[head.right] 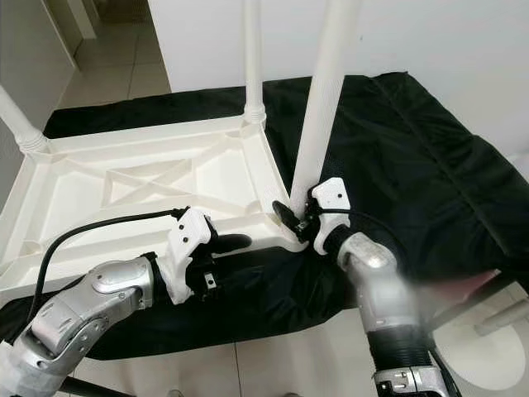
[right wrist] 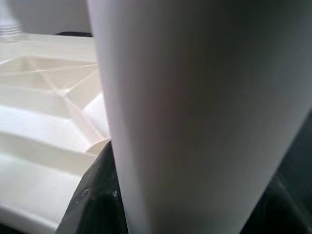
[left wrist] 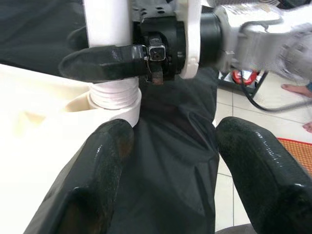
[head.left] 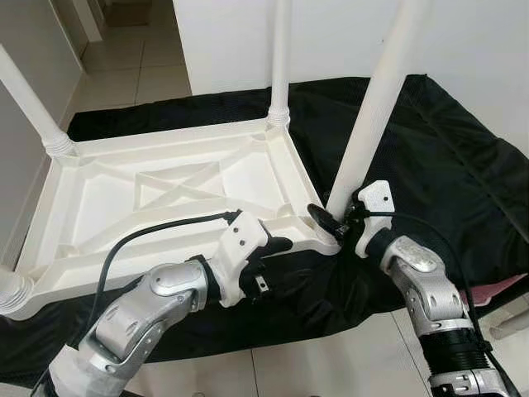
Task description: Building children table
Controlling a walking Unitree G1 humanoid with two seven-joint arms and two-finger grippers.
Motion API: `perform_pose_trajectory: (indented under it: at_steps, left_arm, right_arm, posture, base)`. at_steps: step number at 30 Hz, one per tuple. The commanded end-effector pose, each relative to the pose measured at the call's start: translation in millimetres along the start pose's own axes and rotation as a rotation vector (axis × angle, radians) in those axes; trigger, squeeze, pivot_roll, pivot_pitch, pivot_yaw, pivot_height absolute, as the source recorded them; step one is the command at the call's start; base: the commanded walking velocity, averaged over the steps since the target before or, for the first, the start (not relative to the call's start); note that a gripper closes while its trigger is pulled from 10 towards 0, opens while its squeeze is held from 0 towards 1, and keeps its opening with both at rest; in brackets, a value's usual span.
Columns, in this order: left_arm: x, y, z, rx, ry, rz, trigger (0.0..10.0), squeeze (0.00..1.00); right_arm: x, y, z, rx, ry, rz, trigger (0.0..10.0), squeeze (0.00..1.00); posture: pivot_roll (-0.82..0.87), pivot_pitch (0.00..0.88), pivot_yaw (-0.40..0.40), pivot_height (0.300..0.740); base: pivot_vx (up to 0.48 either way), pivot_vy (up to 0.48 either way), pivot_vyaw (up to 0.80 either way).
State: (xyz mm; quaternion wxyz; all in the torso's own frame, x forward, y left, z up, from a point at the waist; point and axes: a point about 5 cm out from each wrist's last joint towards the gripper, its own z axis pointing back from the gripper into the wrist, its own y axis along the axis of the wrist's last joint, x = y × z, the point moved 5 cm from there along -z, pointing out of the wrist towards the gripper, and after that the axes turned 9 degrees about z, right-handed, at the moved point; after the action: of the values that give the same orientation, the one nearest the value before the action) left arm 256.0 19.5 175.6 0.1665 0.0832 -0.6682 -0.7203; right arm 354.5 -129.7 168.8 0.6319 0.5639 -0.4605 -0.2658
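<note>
A: State the position of the white plastic children's table top [head.left: 157, 198].

B: It lies upside down, ribbed underside facing up, on a black fabric sheet [head.left: 446, 157] spread over the support beneath it. Its long axis runs from the robot's left to its right, with the near long edge toward the robot.

A: And the legs?

B: The white plastic legs stand in the corner sockets with their long axes roughly vertical. The near-right white tubular leg [head.left: 376, 107] rises from the near-right corner and leans slightly to the right. The far-right leg [head.left: 281, 58] is upright. A far-left leg [head.left: 29, 99] tilts outward to the left.

A: Right gripper [head.left: 340, 217] status?

B: Clamped on the base of the near-right white tubular leg, just above its threaded collar; one finger [left wrist: 105, 63] is seen pressed across the tube.

A: Left gripper [head.right: 223, 245] status?

B: Positioned at the near long edge of the table top, beside the same corner. Its fingers [left wrist: 97, 170] are spread apart, holding nothing, with the black sheet between them.

A: Surroundings?

B: Pale tiled floor [head.left: 140, 66] and a white wall [head.left: 231, 41] behind.
</note>
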Motion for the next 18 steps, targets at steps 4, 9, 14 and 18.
perform_pose_trajectory:
  at_steps: [4, 9, 14, 18]
  left_arm:
    - [1.2, -1, 1.3, -0.021, -0.047, -0.017, 10.0, 0.0]
    - [0.4, -2, 0.7, -0.022, -0.051, -0.02, 10.0, 0.0]
    - [-0.5, -3, 0.5, -0.023, -0.047, -0.018, 10.0, 0.0]
    - [-2.8, -1, 1.5, -0.022, -0.042, -0.018, 10.0, 0.0]
  right_arm:
    - [-2.9, -18, 3.4, -0.095, -0.136, -0.06, 10.0, 0.0]
    - [-7.3, -16, 9.3, -0.108, -0.379, -0.109, 10.0, 0.0]
    - [-14.5, -12, 12.8, -0.106, -0.495, -0.148, 10.0, 0.0]
    - [-28.4, -3, 11.9, -0.078, -0.479, -0.188, 10.0, 0.0]
  posture:
    - [-0.08, 0.047, 0.021, 0.74]
    - [-0.08, 0.04, 0.017, 0.74]
    - [-0.07, 0.032, 0.014, 0.74]
    - [-0.08, 0.034, 0.012, 0.74]
  base:
    - [0.0, 0.0, 0.0]
    - [0.0, 0.0, 0.0]
    - [0.0, 0.0, 0.0]
    - [0.0, 0.0, 0.0]
